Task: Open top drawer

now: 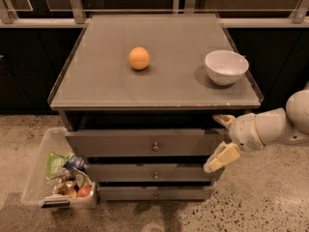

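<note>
The top drawer is the widest grey drawer of three under the grey cabinet top, with a small round metal knob at its centre. It stands slightly out from the cabinet. My gripper is at the drawer's right end, its two cream fingers spread apart, one high and one low, holding nothing. It is well to the right of the knob.
An orange and a white bowl sit on the cabinet top. Two narrower drawers lie below. A clear bin of packaged items stands on the floor at the left. Speckled floor surrounds the cabinet.
</note>
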